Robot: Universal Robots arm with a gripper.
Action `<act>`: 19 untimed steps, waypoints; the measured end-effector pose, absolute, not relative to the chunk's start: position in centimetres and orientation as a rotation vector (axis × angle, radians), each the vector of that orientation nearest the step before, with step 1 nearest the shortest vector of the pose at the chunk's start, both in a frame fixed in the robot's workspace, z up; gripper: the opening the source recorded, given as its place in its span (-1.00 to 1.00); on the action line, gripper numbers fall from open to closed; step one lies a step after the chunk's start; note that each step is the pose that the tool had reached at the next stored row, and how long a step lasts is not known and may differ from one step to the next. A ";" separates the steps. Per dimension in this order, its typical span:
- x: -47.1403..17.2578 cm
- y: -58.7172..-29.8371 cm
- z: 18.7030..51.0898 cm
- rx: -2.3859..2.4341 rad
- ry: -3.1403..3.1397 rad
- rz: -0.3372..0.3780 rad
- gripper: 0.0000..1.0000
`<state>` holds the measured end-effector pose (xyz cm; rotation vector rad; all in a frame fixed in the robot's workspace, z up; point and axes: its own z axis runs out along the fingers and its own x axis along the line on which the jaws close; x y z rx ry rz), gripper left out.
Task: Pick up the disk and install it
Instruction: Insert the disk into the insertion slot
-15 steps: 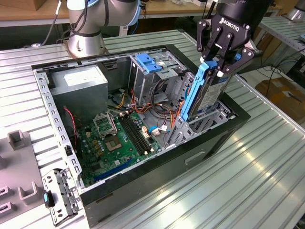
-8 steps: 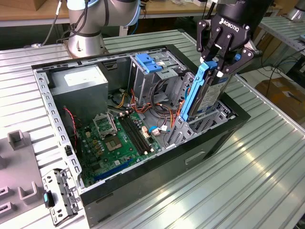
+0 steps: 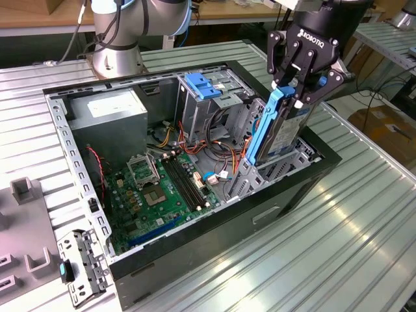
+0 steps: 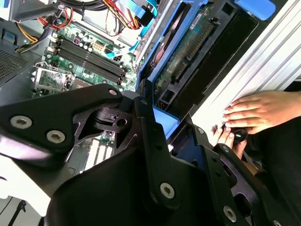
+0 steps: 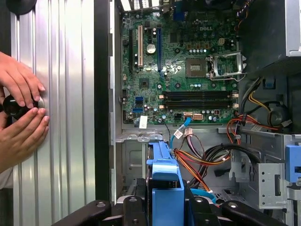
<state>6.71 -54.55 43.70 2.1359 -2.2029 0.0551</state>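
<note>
Ok, disk is up in the gripper, jaws clamped on its top end. It's near-upright, slightly tilted, with the lower end at the drive bay on the exterior view's right of the open case. Silver body, blue carrier rails. My call: square the rails to the bay, feed slowly, stay off the cables. 2 hands rest on the bench.

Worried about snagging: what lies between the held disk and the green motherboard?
In the exterior view, loose coloured cables lie between the disk and the motherboard.
</note>
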 end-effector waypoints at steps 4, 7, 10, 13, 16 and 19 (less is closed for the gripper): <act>6.7 -54.6 43.2 2.136 -2.203 0.055 -0.26; 6.7 -54.6 42.8 2.136 -2.203 0.055 -0.26; 6.7 -54.6 42.3 2.136 -2.203 0.055 -0.26; 6.7 -54.7 41.6 2.136 -2.203 0.055 -0.26; 6.7 -54.8 41.0 2.136 -2.203 0.055 -0.26; 6.7 -54.8 40.5 2.136 -2.203 0.055 -0.26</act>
